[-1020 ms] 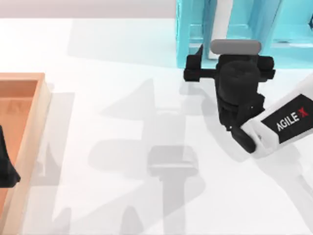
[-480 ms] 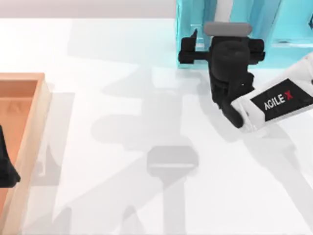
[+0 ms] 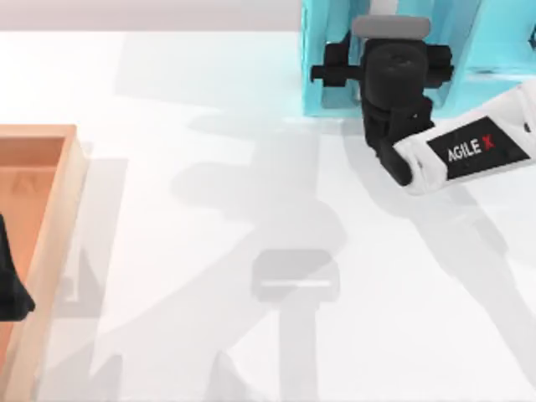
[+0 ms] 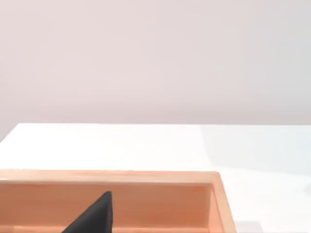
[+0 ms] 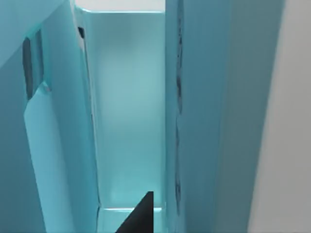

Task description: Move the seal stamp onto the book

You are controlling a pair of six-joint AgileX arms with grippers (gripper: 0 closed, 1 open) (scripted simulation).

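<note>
- Two arms share one white bench (image 3: pixel 209 167), broad and bare across its middle.
- Next in size, a cyan shelf unit (image 3: pixel 335 59) stands at the far edge toward the top view's right; the right wrist view looks down a narrow teal compartment of it.
- Then a wooden tray (image 3: pixel 50 251) lies at the top view's left edge, its pale rim and orange floor plain in the left wrist view too.
- My right arm reaches up to the shelf unit, its right gripper (image 3: pixel 368 63) at the shelf front; I cannot tell how far its fingers are parted, or whether it has hold of anything.
- My left arm is parked over the tray, with the left gripper (image 3: pixel 10 285) just a dark tip; its fingers cannot be judged either.
- Smallest of all, the seal stamp and the book: I cannot place either from these pictures.
- Judging by the task, the stamp should be light, stiff and easily tipped, best pinched across its flat sides, low on the body.
</note>
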